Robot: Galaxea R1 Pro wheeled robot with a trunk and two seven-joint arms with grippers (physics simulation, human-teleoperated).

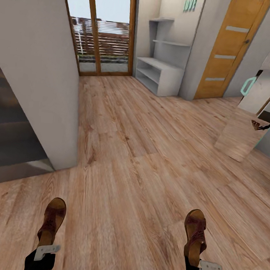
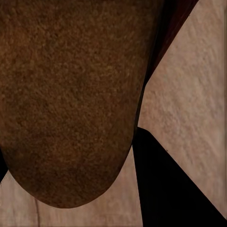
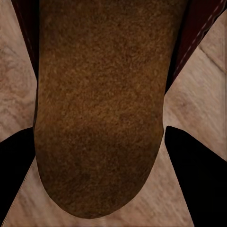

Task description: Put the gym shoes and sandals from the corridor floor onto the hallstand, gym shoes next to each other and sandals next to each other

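- You've got a brown sandal in each claw: left gripper point(image 1: 46, 248) clamps the left sandal point(image 1: 52, 222), right gripper point(image 1: 200, 263) clamps the right sandal point(image 1: 194, 235), both woven-strapped, tan footbeds up.
- Shoe rack point(image 1: 159, 76) sits far ahead on the floor point(image 1: 141, 152), its shelves look bare.

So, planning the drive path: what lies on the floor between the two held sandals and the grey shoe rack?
In the head view, only bare wood floor stretches from the left sandal and right sandal to the shoe rack.
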